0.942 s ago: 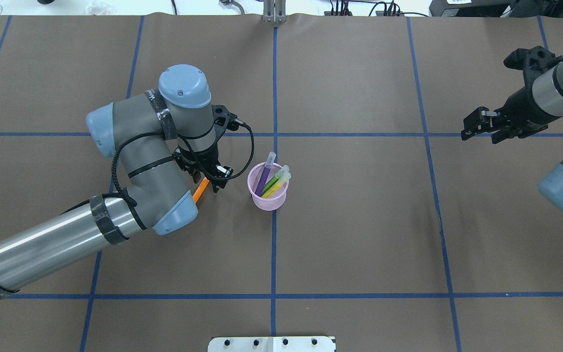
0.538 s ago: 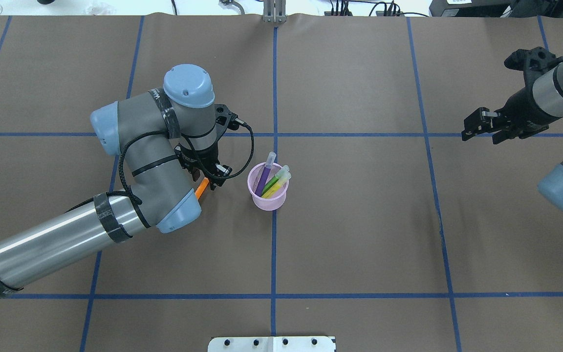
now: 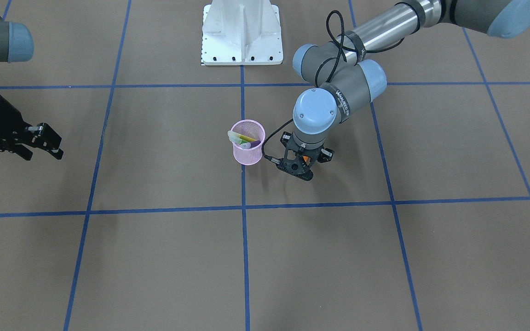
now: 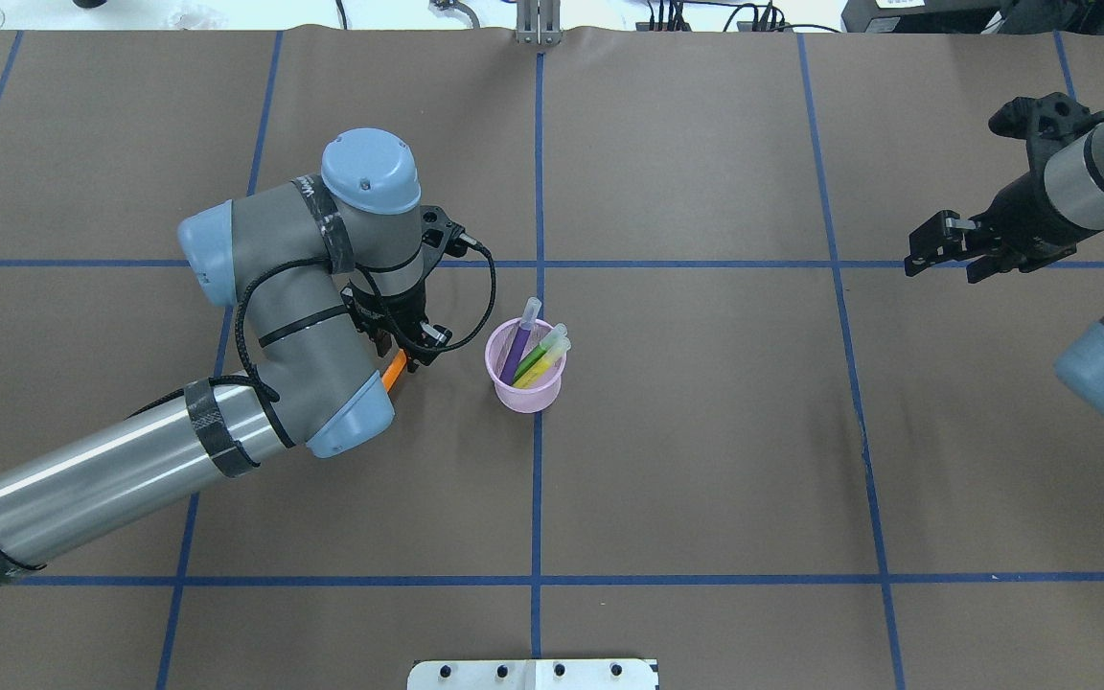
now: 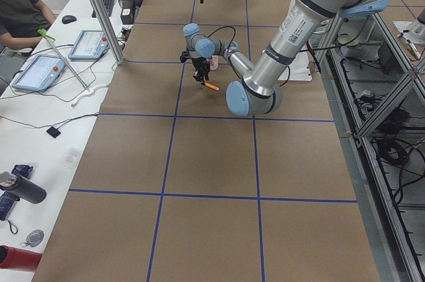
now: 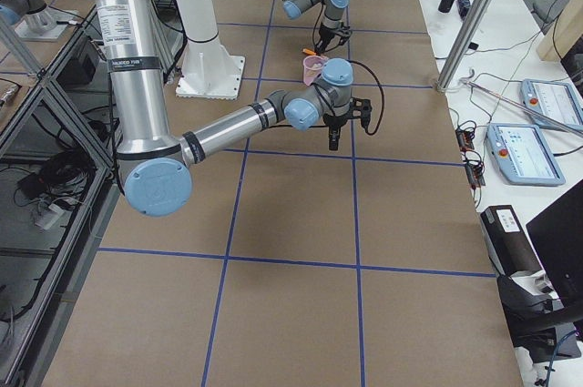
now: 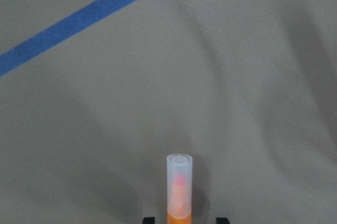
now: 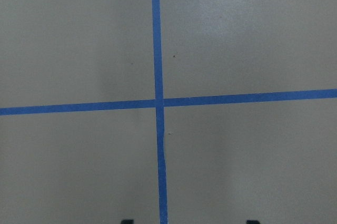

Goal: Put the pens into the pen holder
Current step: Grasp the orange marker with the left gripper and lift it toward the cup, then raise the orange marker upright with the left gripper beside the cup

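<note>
The pink mesh pen holder [image 4: 533, 398] stands upright near the table's middle, also seen in the front view [image 3: 246, 156]. A purple pen [image 4: 518, 345], a green pen [image 4: 535, 356] and a yellow pen [image 4: 552, 358] lean inside it. My left gripper [image 4: 406, 353] is just left of the cup and is closing on an orange pen [image 4: 393, 370]. In the left wrist view the orange pen's pale cap [image 7: 179, 179] juts out between the fingers over bare table. My right gripper [image 4: 935, 251] hovers open at the far right with nothing in it.
Brown paper with blue tape lines [image 4: 539, 479] covers the table. The white robot base plate [image 3: 242, 32] sits at the table's edge on the robot's side. A person sits by a side desk with tablets [image 5: 40, 73] beyond the table.
My left arm's wrist and elbow have shifted slightly to the right with the gripper now closing on the orange pen. The right arm and the cup have not moved.
</note>
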Tool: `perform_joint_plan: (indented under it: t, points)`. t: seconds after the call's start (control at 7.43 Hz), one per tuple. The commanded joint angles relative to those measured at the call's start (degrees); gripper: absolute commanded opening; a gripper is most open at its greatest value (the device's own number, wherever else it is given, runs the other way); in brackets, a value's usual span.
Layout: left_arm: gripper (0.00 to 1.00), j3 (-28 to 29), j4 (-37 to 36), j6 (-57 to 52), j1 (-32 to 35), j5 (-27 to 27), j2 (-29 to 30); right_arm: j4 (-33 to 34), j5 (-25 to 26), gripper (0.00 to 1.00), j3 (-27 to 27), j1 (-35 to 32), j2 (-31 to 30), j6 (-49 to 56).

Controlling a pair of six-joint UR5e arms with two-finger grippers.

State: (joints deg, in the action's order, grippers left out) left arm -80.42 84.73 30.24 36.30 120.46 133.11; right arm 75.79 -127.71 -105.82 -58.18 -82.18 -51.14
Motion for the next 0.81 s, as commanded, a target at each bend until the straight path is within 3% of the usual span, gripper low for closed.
perform_joint_plan:
  t: [0.0, 0.67]
  points:
    - [0.49, 0.3, -0.2, 0.0, 0.0, 0.0, 0.0, 0.0, 0.0, 0.80, -0.1, 0.0, 0.0, -0.4]
    - [0.45, 0.4, -0.3, 0.1, -0.1, 0.0, -0.1, 0.0, -0.1, 0.80, -0.2, 0.0, -0.1, -0.5]
